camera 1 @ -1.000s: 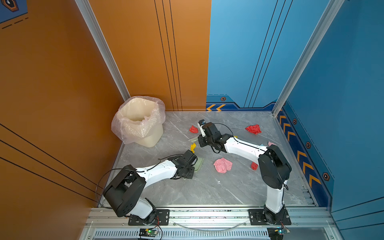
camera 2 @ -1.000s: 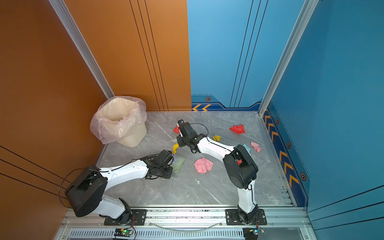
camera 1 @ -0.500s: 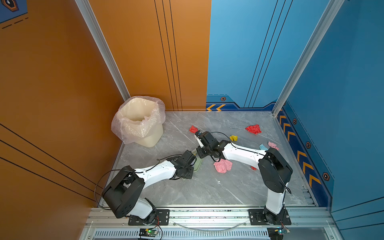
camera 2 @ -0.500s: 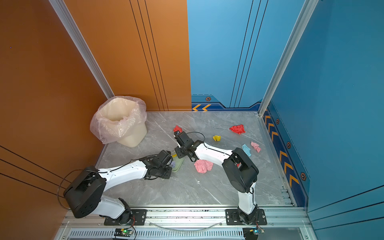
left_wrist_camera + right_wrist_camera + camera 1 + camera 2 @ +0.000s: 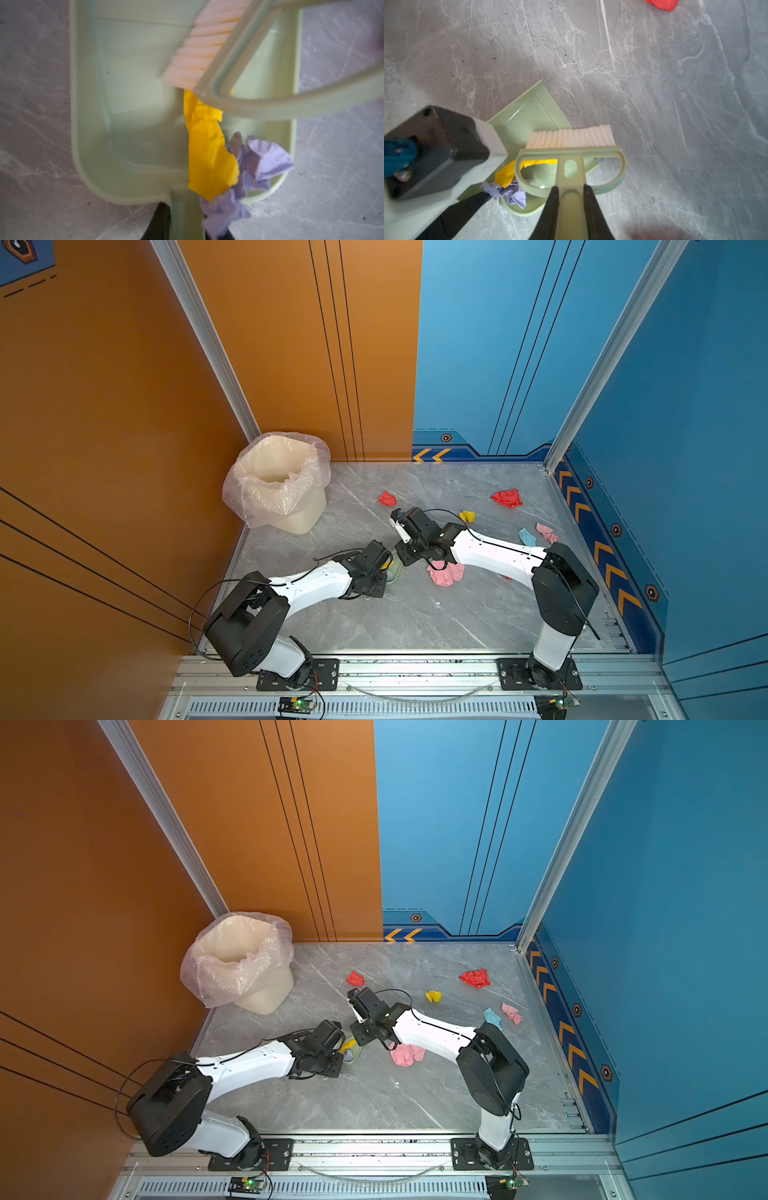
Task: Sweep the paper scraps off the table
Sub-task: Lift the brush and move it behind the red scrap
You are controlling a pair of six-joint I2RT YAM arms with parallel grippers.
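My left gripper (image 5: 185,220) is shut on the handle of a pale green dustpan (image 5: 133,104) that lies flat on the table (image 5: 415,614). A yellow scrap (image 5: 209,153) and a lilac scrap (image 5: 264,162) lie in the pan. My right gripper (image 5: 571,197) is shut on the handle of a matching brush (image 5: 571,151), whose bristles stand at the pan's mouth. More paper scraps lie loose in both top views: a large pink one (image 5: 446,573) beside the right arm, two red ones (image 5: 387,498) (image 5: 507,498), and a small yellow one (image 5: 467,515).
A cream bin (image 5: 282,485) lined with a clear bag stands at the back left corner. A light blue scrap (image 5: 527,536) and a pink scrap (image 5: 546,532) lie near the right wall. Orange and blue panels close in three sides. A metal rail runs along the front.
My right gripper has drawn the brush from the back of the table toward the dustpan, and the yellow scrap now lies inside the pan. The left arm has hardly moved.
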